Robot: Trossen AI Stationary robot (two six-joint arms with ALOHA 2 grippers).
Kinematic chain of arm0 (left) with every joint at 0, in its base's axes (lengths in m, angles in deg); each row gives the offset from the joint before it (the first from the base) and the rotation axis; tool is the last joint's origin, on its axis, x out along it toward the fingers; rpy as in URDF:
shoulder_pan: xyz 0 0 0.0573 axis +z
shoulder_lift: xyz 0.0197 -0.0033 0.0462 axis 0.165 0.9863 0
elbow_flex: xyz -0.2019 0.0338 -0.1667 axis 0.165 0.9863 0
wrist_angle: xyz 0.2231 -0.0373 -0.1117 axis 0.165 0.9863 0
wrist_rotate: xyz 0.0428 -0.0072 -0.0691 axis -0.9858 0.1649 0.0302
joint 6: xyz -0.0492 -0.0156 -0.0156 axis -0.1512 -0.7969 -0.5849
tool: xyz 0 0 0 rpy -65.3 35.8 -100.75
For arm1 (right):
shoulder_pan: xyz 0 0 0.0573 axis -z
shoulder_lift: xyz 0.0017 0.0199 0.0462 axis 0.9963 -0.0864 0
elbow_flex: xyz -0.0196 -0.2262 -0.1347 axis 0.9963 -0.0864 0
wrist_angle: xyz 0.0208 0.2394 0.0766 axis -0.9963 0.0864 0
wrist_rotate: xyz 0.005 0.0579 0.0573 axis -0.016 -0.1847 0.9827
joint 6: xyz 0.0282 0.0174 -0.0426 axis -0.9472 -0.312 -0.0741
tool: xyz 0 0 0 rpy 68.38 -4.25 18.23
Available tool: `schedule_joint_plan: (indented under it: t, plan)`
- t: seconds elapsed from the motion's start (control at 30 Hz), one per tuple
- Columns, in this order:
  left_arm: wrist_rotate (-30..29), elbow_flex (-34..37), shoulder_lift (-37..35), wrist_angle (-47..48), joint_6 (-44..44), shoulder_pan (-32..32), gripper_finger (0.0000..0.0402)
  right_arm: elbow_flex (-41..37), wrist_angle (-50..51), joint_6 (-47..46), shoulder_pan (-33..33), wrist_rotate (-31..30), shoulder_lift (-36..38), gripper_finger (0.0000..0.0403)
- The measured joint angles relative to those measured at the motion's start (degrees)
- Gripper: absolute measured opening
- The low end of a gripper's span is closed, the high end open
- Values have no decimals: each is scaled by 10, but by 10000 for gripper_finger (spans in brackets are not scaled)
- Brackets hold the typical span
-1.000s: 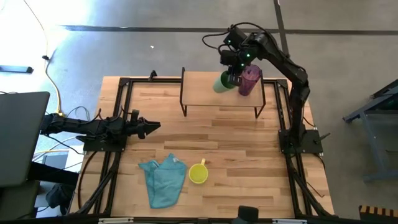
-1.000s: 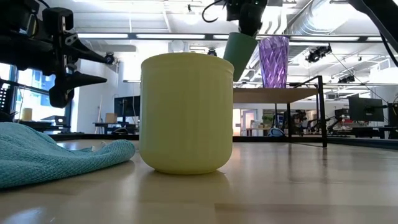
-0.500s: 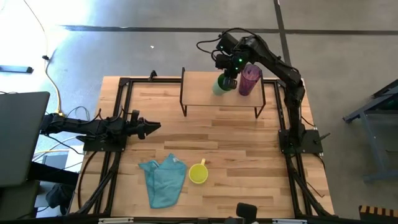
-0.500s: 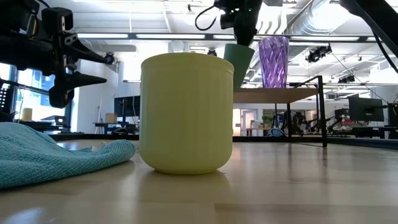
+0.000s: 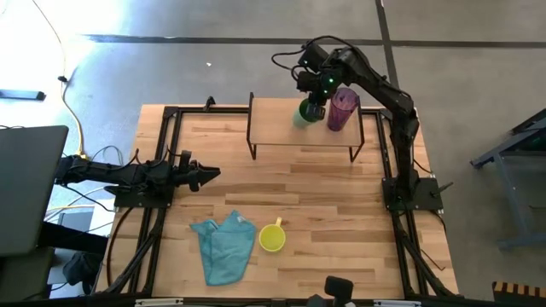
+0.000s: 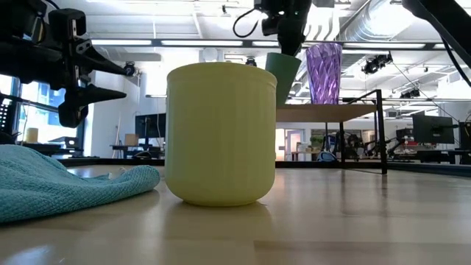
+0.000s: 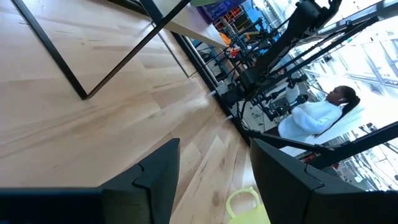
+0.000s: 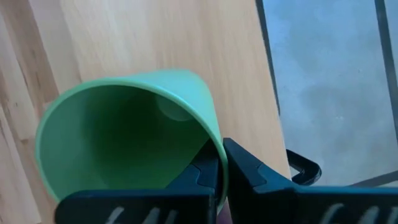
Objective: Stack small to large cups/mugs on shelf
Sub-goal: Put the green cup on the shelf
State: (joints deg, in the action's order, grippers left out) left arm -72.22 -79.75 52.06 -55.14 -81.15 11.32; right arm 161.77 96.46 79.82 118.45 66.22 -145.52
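1. Pinching the rim of the green cup [image 8: 124,143], our right gripper [image 8: 221,163] was clenched on the cup wall, one finger inside the mouth and one outside, as the right wrist view showed.
2. We held that cup above the shelf [image 5: 281,119], near the middle of its length and just beside the purple tumbler [image 5: 342,109].
3. We saw the green cup tilted in the low view, its open mouth upward under the gripper and its narrower base pointing down and toward the yellow mug's side; its long axis leaned off vertical.
4. We could not tell whether its base touched the shelf board, since the yellow mug [image 6: 221,132] hid the lower part in the low view.
5. We looked into the green cup from the right wrist camera and found nothing inside it.
6. We noted the purple tumbler standing upright on the shelf, mouth up, long axis vertical; we could not tell from any view whether it held anything.
7. We saw the yellow mug upright on the tabletop [image 5: 324,196] near the front edge, well apart from the shelf, its handle pointing toward the shelf, with nothing visible in it from above.
8. We saw the teal cloth [image 5: 222,247] crumpled just beside the mug.
9. We kept our left gripper [image 5: 212,174] over the table's left side, fingers spread and grasping nothing.
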Motion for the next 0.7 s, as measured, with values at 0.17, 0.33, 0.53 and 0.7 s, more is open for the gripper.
schedule_joint_plan:
  t: [0.17,0.33,0.53,0.7]
  plan:
    - [0,0,0,0,0,0,184,0,-4,-4,0,0,0,0]
    - [0,0,0,0,0,0,184,0,-4,-4,0,2,0,14]
    - [0,0,0,0,0,0,184,0,-4,-2,0,2,0,34]
    - [0,0,0,0,0,0,184,0,-4,0,0,2,0,36]
